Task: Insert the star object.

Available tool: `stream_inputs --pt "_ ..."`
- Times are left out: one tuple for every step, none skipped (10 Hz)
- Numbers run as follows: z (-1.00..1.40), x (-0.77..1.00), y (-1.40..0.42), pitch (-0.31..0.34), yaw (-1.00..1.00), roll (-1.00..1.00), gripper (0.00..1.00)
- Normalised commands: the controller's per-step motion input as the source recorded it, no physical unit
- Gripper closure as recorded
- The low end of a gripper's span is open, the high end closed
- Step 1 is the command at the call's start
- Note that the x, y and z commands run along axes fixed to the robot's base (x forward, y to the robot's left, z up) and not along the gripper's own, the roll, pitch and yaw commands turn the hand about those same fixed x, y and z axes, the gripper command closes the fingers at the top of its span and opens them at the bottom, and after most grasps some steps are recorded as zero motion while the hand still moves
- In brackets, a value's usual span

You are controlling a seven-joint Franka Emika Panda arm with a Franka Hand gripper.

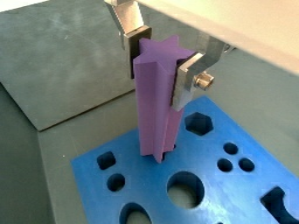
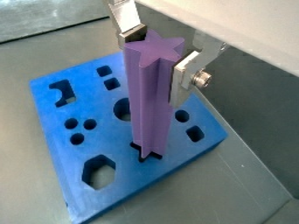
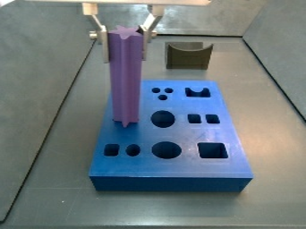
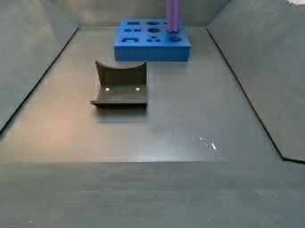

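Observation:
The star object [image 1: 158, 96] is a tall light-purple prism with a star-shaped top. It stands upright near one side of the blue block [image 1: 128, 171], with its lower end at a star-shaped hole; I cannot tell how deep it sits. My gripper [image 1: 158, 74] is at the prism's top, a silver finger on each side, shut on it. The same grip shows in another wrist view [image 2: 152, 66] over the block [image 2: 47, 109]. In both side views the prism [image 3: 125, 76] [image 4: 173, 13] rises from the block [image 3: 185, 132] [image 4: 149, 44].
The blue block has several other holes: round, square, hexagonal and notched. The dark fixture [image 3: 185, 55] [image 4: 119, 85] stands on the grey floor apart from the block. Grey walls enclose the floor.

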Motion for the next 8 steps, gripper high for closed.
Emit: stream_inputs --pt "-0.18 -0.11 0.08 -0.019 0.18 0.18 1.00" --pt "-0.32 0.00 0.00 -0.019 0.18 0.19 1.00" --pt "-0.51 0.02 0.00 -0.030 0.11 0.16 1.00" --pt "-0.71 0.03 0.00 -0.091 0.07 0.12 1.00" --pt "-0.74 0.01 0.00 -0.134 0.03 0.15 1.00" --pt "-0.75 0.00 0.00 -0.167 0.05 0.16 1.00" --pt "-0.74 0.00 0.00 -0.190 0.06 0.15 1.00" --pt "-0.73 0.00 0.00 -0.234 0.07 0.12 1.00"
